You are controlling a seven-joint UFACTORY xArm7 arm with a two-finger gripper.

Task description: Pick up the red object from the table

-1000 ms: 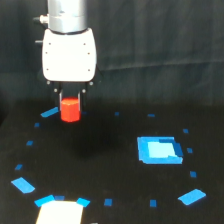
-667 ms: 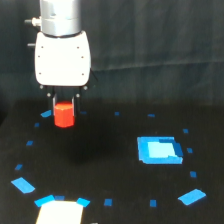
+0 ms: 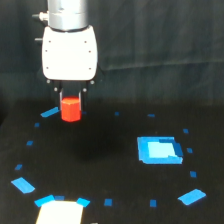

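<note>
Your gripper (image 3: pixel 71 96) hangs straight down from the white wrist housing (image 3: pixel 69 52), and the red object (image 3: pixel 71 109) sits directly under it, its upper part tucked between the two short dark fingers (image 3: pixel 61 95). The fingers stand close against its sides, so by my reading they are clamped on it, with no gap showing either side. That hold makes sense: the block is short and stubby, so taking it from above near the top lets the fingers stop short of the table (image 3: pixel 100 150).

The block is clear of the table in this view; its base shows a plain shadow gap against the black surface. I judge the lift as already made.

No container is in view. The nearest thing to one is the flat blue square pad (image 3: pixel 159 150), well off toward the exterior view's right of the gripper and nearer the camera, and nothing lies on it. A blue tape strip (image 3: pixel 49 112) lies just beside the block on the exterior view's left. A pale patch (image 3: pixel 59 212) sits below the gripper at the frame's bottom edge.
</note>
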